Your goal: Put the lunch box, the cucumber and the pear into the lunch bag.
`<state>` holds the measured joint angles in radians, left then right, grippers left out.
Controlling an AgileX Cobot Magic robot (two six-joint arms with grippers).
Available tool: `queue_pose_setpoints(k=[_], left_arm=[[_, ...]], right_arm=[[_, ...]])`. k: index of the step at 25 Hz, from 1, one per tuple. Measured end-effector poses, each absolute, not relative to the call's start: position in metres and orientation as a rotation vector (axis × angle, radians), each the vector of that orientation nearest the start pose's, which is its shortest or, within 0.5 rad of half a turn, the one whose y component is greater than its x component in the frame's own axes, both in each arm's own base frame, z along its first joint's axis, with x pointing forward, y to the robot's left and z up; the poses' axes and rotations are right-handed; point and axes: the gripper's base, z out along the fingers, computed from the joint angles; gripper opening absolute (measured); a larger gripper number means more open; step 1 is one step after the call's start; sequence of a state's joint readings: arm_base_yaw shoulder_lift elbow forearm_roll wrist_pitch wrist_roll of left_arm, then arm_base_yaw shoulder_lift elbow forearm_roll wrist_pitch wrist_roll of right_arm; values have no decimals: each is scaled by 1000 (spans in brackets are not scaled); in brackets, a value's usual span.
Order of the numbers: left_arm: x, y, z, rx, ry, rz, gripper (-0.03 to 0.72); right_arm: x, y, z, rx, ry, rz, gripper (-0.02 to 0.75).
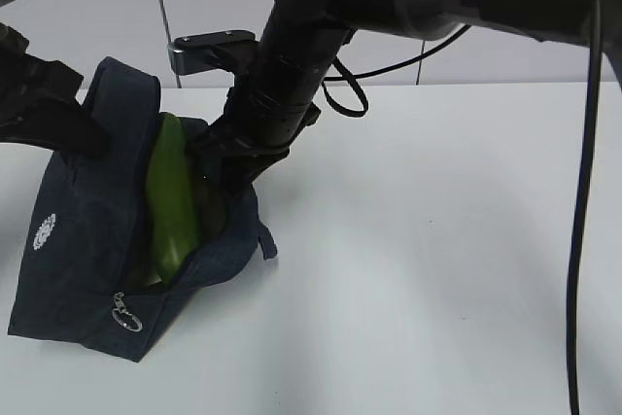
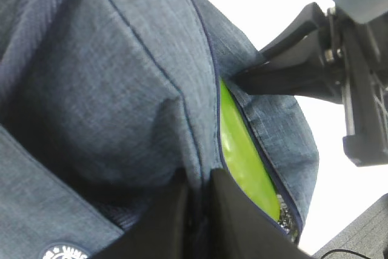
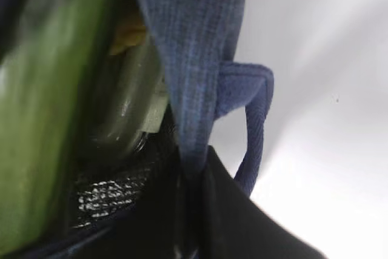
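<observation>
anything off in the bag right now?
Nothing spilled or damaged. The lunch bag stands open on the table, both grippers pinching its fabric edges. The green item inside stands steeply on end, its top poking above the opening.

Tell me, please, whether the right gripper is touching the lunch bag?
Touching. In the right wrist view the right gripper's fingers are closed on the lunch bag's fabric edge, which runs down between them with no gap.
</observation>
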<state>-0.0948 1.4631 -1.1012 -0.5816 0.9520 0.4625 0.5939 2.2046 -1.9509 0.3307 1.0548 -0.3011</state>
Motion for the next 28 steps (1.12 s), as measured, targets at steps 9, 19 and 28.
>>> queue_pose_setpoints(k=[9, 19, 28], left_arm=[[284, -72, 290, 390, 2586, -694, 16], [285, -90, 297, 446, 2509, -817, 15], [296, -110, 285, 468, 2537, -881, 15]], right_arm=[[375, 283, 285, -1068, 2493, 496, 8], [370, 260, 304, -1047, 2573, 249, 6], [373, 250, 309, -1005, 2585, 114, 5]])
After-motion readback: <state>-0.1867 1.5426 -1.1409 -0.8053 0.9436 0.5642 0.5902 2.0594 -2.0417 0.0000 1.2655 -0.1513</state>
